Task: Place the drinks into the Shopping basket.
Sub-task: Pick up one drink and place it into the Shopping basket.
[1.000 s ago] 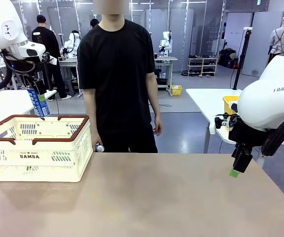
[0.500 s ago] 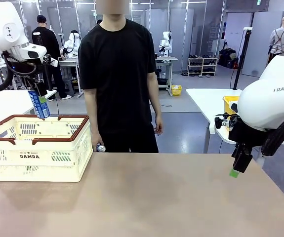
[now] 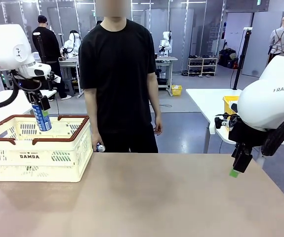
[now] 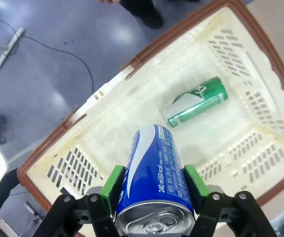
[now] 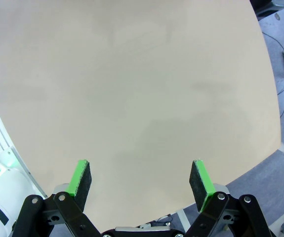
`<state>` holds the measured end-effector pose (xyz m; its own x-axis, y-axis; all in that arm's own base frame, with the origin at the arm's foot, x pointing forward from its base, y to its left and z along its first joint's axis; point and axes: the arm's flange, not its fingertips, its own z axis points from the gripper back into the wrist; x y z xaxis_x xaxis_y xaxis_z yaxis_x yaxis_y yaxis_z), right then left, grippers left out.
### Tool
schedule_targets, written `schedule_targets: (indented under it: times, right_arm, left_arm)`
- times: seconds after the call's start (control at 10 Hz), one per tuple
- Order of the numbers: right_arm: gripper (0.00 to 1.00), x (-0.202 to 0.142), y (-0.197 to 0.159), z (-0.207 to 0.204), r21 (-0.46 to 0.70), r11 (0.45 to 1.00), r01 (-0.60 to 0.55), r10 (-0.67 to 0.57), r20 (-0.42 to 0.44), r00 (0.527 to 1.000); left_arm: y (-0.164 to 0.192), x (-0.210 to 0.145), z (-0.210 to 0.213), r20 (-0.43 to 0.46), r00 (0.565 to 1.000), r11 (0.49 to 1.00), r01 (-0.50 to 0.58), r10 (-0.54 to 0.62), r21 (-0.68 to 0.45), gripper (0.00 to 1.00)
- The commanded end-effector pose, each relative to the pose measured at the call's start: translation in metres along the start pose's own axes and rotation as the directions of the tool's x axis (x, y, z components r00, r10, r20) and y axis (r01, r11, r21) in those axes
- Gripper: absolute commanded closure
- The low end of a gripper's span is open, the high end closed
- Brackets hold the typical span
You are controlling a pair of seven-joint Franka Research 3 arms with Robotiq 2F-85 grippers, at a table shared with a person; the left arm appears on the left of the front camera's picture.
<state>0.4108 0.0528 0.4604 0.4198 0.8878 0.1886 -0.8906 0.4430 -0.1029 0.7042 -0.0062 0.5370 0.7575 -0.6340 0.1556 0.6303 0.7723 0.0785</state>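
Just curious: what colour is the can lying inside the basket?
Green with white lettering; the left wrist view shows it best.

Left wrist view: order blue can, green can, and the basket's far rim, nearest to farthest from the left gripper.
1. Blue can: clamped between the left gripper's pads.
2. Green can: lying on its side on the basket floor below.
3. Far rim of the basket: toward the picture's top, past the green can.

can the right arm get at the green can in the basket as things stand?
Probably not easily: the green can lies inside the Shopping basket, under the left gripper and its blue can; the right gripper hangs open far across the table.
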Motion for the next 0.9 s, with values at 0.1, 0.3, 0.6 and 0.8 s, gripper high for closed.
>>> schedule_targets:
  times: [0.1, 0.3, 0.6, 0.8]
  right_arm:
    - [0.00, 0.000, -0.001, 0.001, 0.002, 1.000, 0.000, 0.000, -0.002, 1.000]
    - [0.00, 0.000, -0.001, 0.001, 0.002, 1.000, 0.000, 0.000, -0.002, 1.000]
    - [0.00, 0.000, -0.001, 0.001, 0.002, 1.000, 0.000, 0.000, -0.002, 1.000]
    - [0.00, 0.000, -0.001, 0.001, 0.002, 1.000, 0.000, 0.000, -0.002, 1.000]
  left_arm:
    - [0.007, -0.012, -0.025, 0.027, 0.999, 0.999, -0.015, 0.017, -0.052, 0.40]
    - [0.008, -0.026, -0.050, 0.046, 0.999, 0.996, -0.018, 0.022, -0.088, 0.40]
    - [0.002, -0.040, -0.073, 0.050, 0.998, 0.994, -0.021, 0.026, -0.111, 0.40]
    - [0.006, -0.042, -0.090, 0.033, 0.999, 0.996, -0.018, 0.021, -0.090, 0.40]
